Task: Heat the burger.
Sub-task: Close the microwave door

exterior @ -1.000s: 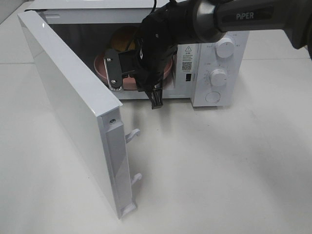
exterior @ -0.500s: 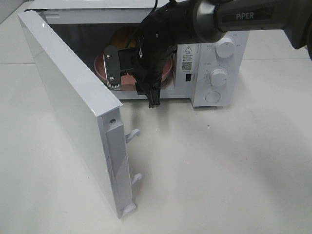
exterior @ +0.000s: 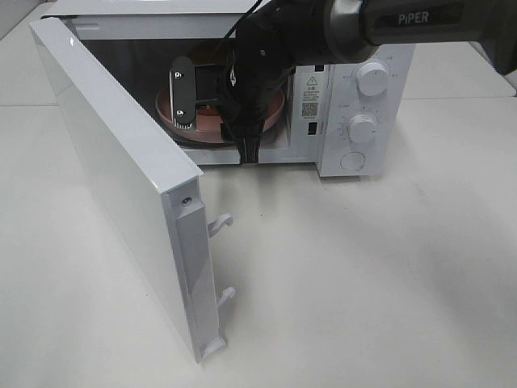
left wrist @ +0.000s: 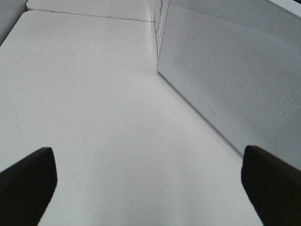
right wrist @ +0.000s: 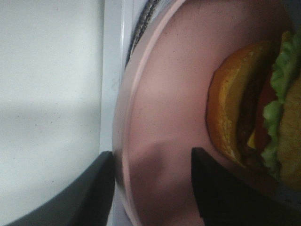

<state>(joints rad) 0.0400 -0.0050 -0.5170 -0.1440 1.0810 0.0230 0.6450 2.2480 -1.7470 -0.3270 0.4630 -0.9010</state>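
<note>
The burger (right wrist: 254, 108), with a golden bun, green lettuce and a dark patty, lies on a pink plate (right wrist: 164, 84) in the right wrist view. My right gripper (right wrist: 150, 155) is part open at the plate's rim, one finger outside it and one over the plate's face. In the exterior view the right gripper (exterior: 234, 121) reaches into the open microwave (exterior: 363, 81) to the plate (exterior: 170, 113) on the cavity floor. The arm hides the burger there. My left gripper (left wrist: 150, 188) is open and empty over bare table.
The microwave door (exterior: 113, 162) stands wide open toward the front left, latch hooks on its free edge. Two knobs (exterior: 362, 128) sit on the right panel. The left wrist view shows the microwave's perforated door. White table (exterior: 363, 267) all around.
My right gripper has moved up and further into the microwave cavity. The burger, partly visible before, is now hidden by the arm.
</note>
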